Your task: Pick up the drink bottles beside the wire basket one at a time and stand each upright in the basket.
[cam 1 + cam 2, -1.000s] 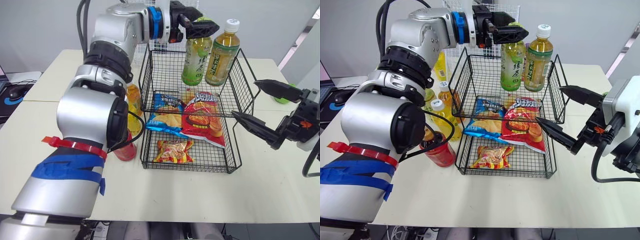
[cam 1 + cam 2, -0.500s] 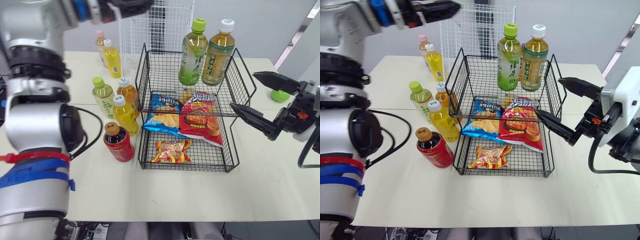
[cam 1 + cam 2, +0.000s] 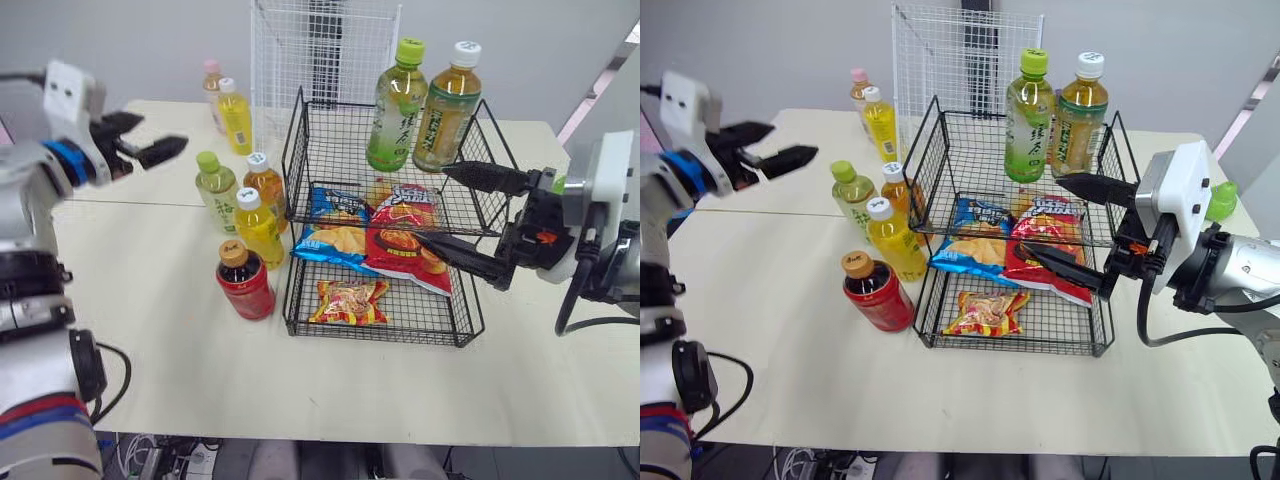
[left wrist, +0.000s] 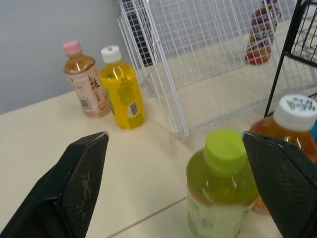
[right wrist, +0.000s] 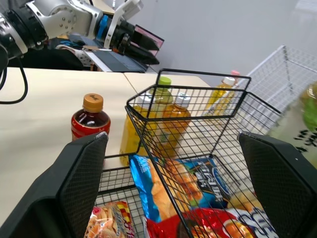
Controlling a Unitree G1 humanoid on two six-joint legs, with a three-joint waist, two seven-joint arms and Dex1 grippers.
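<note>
Two tea bottles stand upright in the top tier of the black wire basket [image 3: 298, 130]: one green-capped [image 3: 397, 105], one amber with a white cap [image 3: 446, 105]. Beside the basket's left side stand a green-capped bottle [image 3: 216, 190], an orange one [image 3: 264, 180], a yellow one [image 3: 258, 228] and a dark red one [image 3: 243, 282]. My left gripper [image 3: 150, 138] hovers open and empty over the table, left of these bottles. At the basket's right side my right gripper [image 3: 432, 205] is open and empty, its lower finger over the red chip bag.
Blue [image 3: 335, 225] and red [image 3: 400, 235] chip bags lie in the basket, with a small snack packet [image 3: 348, 300] on the lower tier. A white wire panel [image 3: 320, 50] stands behind. A pink-capped bottle [image 3: 211, 85] and a yellow bottle [image 3: 236, 115] are at the back left.
My left gripper let go of the green-capped bottle in the top tier and swung back, far to the left. The right gripper moved left, up to the basket.
</note>
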